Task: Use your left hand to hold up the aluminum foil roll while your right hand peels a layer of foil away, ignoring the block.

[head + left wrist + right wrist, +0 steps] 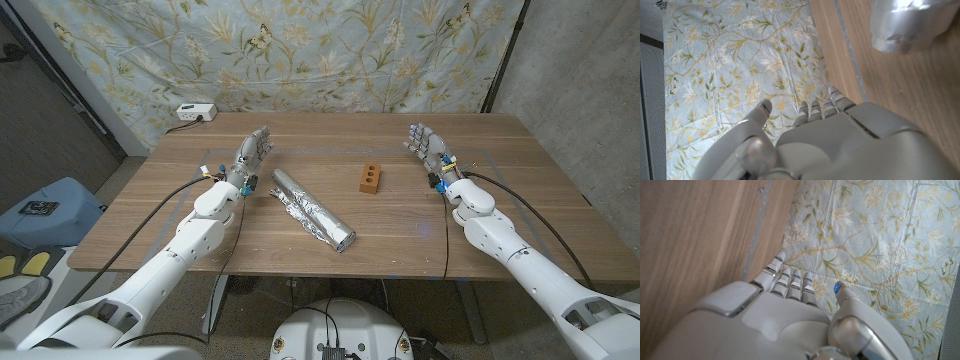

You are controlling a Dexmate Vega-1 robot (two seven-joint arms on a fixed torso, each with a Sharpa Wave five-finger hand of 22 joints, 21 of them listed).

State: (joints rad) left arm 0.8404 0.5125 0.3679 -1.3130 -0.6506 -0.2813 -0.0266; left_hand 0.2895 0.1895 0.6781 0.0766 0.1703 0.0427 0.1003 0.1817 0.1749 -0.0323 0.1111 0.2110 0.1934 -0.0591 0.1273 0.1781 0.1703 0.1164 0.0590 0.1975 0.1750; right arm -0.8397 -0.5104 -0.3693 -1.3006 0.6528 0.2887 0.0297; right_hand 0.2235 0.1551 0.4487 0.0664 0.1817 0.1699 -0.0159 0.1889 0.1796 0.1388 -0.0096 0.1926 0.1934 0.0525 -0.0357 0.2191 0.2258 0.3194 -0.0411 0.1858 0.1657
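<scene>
an aluminum foil roll [312, 209] lies slantwise on the wooden worktop [420, 240], toward its near edge, outer layer crinkled. just beside its far end, the left robot hand [250, 158] waits with fingers spread, holding nothing. a small orange block [371, 178] sits mid-worktop. the right robot hand [428, 147] stands empty, fingers apart, toward the far right corner.

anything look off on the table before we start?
The foil roll lies diagonally on the table, its outer layer crumpled and loose rather than smooth. The block sits apart from it. Both hands, left and right, are open and holding nothing.
</scene>
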